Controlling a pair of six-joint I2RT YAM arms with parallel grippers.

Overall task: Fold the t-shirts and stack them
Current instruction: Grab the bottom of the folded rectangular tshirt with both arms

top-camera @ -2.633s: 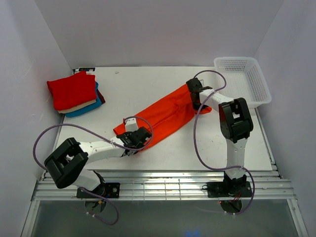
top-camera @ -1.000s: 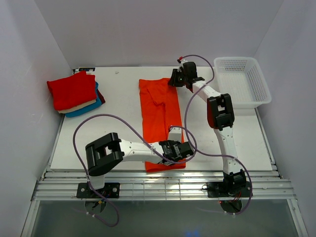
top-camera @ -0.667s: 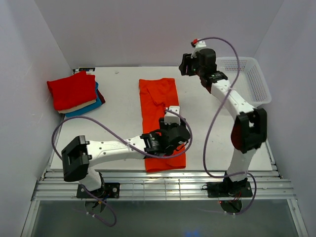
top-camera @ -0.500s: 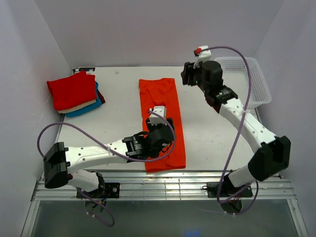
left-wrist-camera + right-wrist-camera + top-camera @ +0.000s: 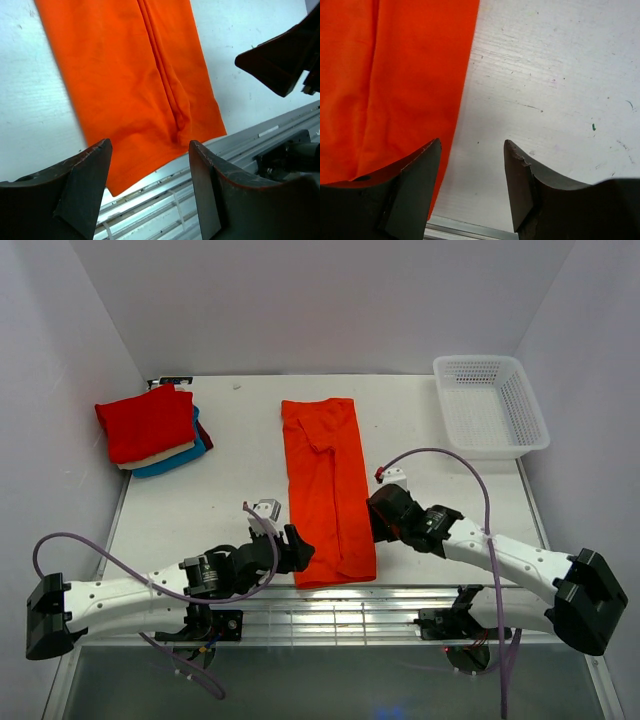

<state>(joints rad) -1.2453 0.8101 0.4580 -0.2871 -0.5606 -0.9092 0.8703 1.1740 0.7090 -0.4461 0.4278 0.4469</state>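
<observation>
Two sets of jaws are recorded spread wide, nothing held. In the left wrist view the left jaws frame the near hem of the bright orange cloth t-shirt (image 5: 135,85). From above they sit just beside its near-left corner. The right jaws straddle the shirt's right edge, one finger over cloth, the other over bare white tabletop (image 5: 545,90). The left jaws do not touch the cloth; contact of the right jaws with it cannot be judged. The orange t-shirt is laid flat as a long, lengthwise-folded strip mid-tabletop, hem at the near edge. A stack of folded t-shirts (image 5: 150,430), red over cream over teal-blue, is noted far left. A white plastic mesh basket (image 5: 530,410) is noted far right.
</observation>
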